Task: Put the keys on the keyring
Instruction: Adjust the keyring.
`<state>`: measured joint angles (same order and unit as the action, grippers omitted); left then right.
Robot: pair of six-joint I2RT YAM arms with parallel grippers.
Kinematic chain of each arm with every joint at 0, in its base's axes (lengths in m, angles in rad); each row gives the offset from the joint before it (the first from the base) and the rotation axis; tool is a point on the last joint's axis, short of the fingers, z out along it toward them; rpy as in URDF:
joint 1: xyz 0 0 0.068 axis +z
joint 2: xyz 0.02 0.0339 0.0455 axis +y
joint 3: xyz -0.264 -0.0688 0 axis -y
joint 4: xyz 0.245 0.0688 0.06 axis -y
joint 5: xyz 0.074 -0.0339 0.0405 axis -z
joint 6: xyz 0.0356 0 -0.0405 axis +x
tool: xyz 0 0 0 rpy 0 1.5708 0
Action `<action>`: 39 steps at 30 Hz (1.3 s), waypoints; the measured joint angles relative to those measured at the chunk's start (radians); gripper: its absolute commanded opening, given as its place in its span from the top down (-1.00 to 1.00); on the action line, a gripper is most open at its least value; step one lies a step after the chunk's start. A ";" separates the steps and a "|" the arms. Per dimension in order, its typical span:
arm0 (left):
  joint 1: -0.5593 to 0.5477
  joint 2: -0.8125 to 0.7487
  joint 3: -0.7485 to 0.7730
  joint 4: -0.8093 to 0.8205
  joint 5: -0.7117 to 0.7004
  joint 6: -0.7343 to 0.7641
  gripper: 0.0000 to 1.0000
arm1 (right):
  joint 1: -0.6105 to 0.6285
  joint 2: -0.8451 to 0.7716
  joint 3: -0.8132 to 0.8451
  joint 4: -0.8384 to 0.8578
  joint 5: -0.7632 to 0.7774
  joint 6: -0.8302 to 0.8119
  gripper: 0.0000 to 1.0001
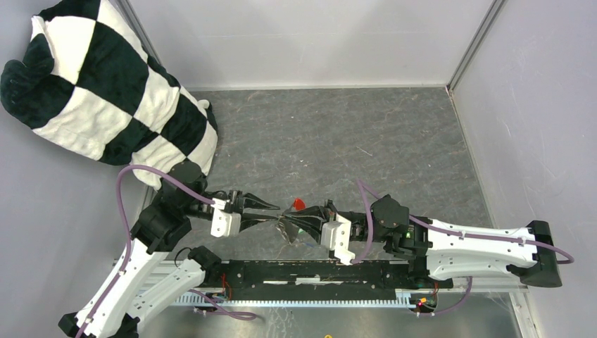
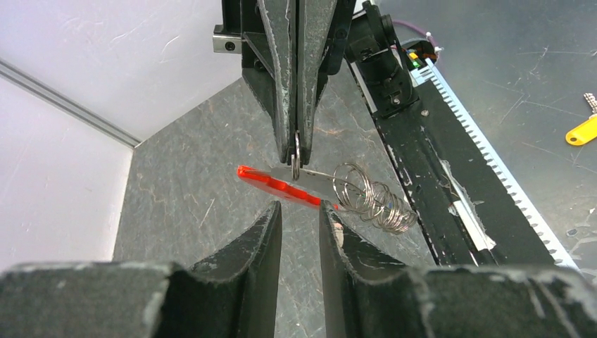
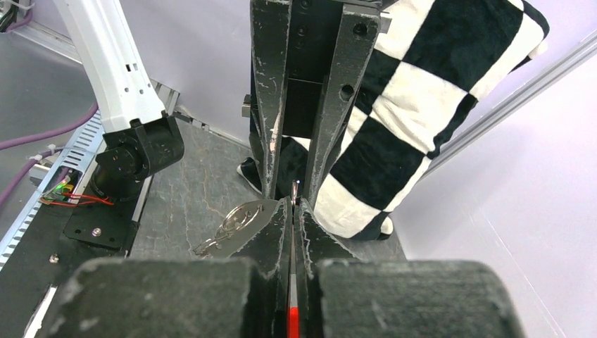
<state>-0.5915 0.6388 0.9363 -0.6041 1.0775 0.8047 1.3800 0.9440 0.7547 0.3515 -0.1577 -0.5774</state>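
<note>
Steel keyring (image 2: 366, 201), light, slippery, hangs clamped in right end effector (image 2: 296, 158) over worktop; left end effector (image 2: 300, 206) parted; stiff red tag (image 2: 274, 184) likely grips best

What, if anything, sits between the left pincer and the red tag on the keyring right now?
The steel ring and the right pincer's tips. The left pincer is slightly open with the red tag just beyond its tips, ring and right pincer's tips between. The right pincer clamps the keyring from the far side.

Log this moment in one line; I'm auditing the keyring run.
right gripper: shut on keyring | left gripper: open, tips facing the ring
</note>
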 measured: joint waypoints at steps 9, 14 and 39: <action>0.000 0.001 0.001 0.041 0.028 -0.033 0.35 | 0.000 0.013 0.000 0.009 -0.004 0.000 0.99; 0.000 0.001 0.001 0.072 0.033 -0.072 0.51 | 0.000 0.023 0.000 0.012 -0.007 0.000 0.99; 0.001 0.000 0.001 0.087 0.043 -0.109 0.96 | 0.000 0.034 0.000 0.041 0.005 0.042 0.99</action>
<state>-0.5907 0.6392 0.9371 -0.5175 1.1202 0.6952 1.3800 0.9775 0.7547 0.3927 -0.1524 -0.5350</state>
